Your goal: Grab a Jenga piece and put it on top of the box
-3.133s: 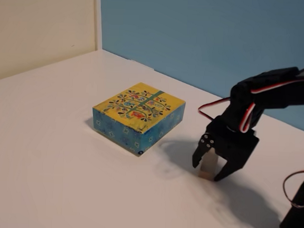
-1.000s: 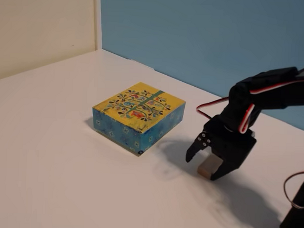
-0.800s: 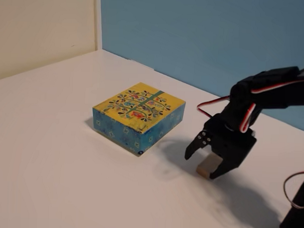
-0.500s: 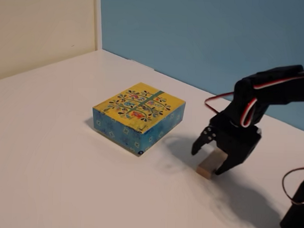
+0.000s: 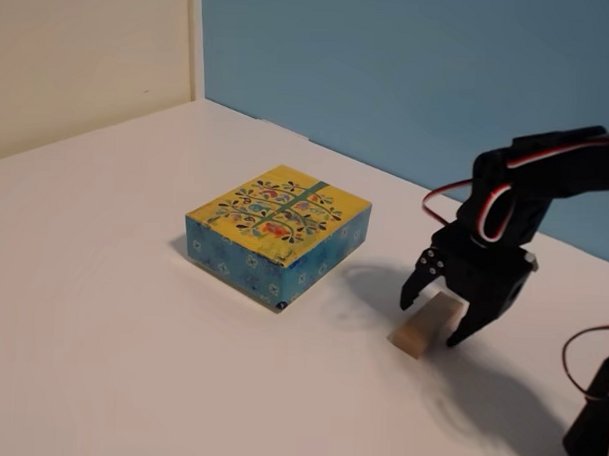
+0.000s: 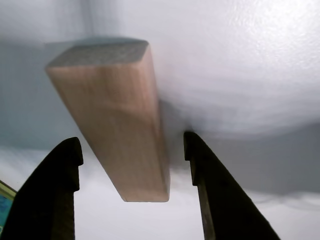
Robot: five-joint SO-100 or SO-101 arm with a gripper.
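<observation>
The Jenga piece point(image 5: 427, 323) is a pale tan wooden block lying flat on the white table, to the right of the box in the fixed view. It fills the middle of the wrist view point(image 6: 120, 130). The box point(image 5: 277, 233) has a yellow top with a tree pattern and blue sides; only a sliver of it point(image 6: 6, 192) shows at the left edge of the wrist view. My black gripper point(image 5: 433, 318) is open and hangs right over the block, one finger point(image 6: 55, 190) on each side of it, with a gap to the block on both sides.
The white table point(image 5: 101, 311) ends at a blue wall behind and a cream wall at the left. The arm's base point(image 5: 593, 428) and red-white cables stand at the right edge of the fixed view.
</observation>
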